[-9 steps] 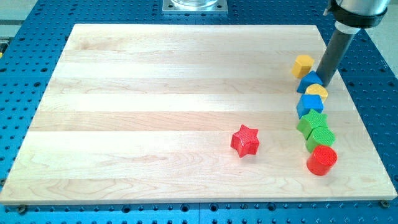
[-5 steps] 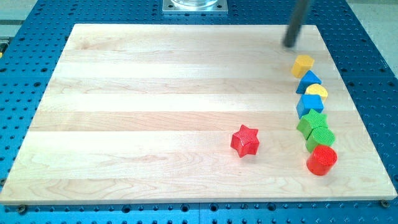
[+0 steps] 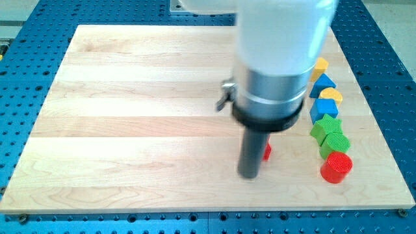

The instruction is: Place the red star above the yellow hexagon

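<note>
Red star point(image 3: 267, 151) mostly hidden behind rod | tip point(image 3: 249, 175) at its 7 o'clock, likely set to push toward 1 o'clock | yellow hexagon point(image 3: 318, 67) | no gripper to report

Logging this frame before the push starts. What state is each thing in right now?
My tip: down on the wooden board, at the red star's left side as seen in the view; contact unclear.
Red star block: mostly hidden behind the rod, only a sliver showing.
Yellow hexagon block: partly covered by the arm, near the view's top right.
Red cylinder block: upright, fully visible, at the bottom of the column of blocks.
</note>
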`<state>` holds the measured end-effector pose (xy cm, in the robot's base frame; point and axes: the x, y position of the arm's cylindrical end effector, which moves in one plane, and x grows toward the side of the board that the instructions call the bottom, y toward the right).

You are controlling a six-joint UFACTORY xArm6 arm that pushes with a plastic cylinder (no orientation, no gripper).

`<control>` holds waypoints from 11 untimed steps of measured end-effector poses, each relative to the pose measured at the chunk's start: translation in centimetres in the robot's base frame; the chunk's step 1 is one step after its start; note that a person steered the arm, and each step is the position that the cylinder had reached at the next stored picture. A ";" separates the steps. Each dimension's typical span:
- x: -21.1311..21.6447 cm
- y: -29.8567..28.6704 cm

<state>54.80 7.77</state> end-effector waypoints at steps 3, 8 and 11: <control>-5.0 -1.5; -13.8 5.5; -15.7 8.3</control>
<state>39.08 16.08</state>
